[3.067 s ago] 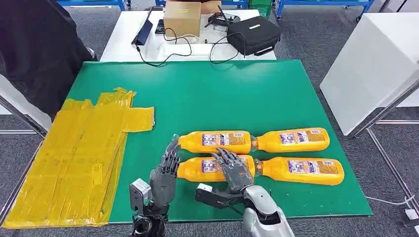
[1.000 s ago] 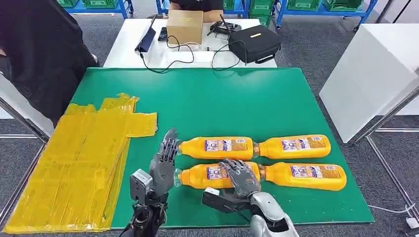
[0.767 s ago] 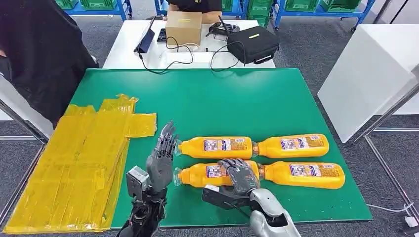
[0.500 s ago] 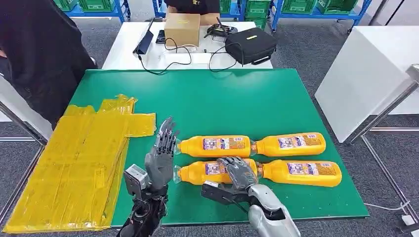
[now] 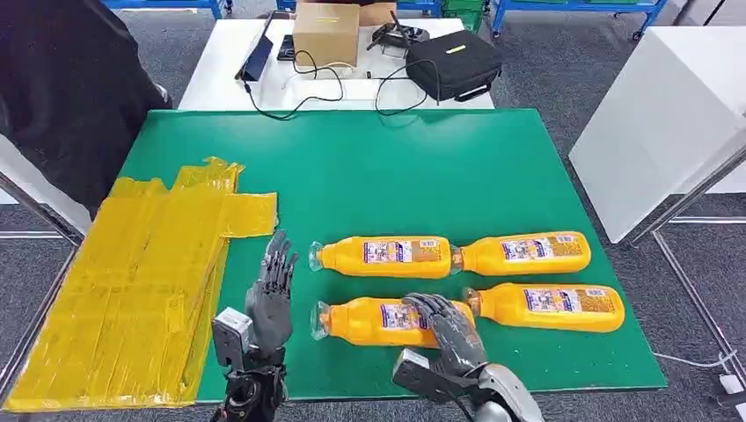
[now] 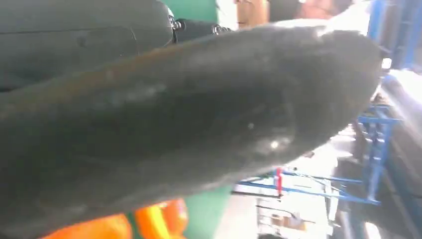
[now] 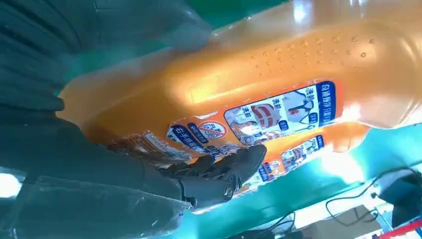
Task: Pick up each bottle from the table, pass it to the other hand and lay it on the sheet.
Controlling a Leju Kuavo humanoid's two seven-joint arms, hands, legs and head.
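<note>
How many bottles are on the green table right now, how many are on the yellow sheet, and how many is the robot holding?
Orange bottles lying free on the green table: 3
Orange bottles gripped by the right hand: 1
Orange bottles on the yellow sheet: 0
Orange bottles in the left hand: 0
Total bottles: 4

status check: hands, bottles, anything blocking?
Right hand wrapped over near-left bottle, apparently gripping. Left hand open, upright beside its cap end. Three other bottles on green table; yellow sheet bare. Nothing blocking.
</note>
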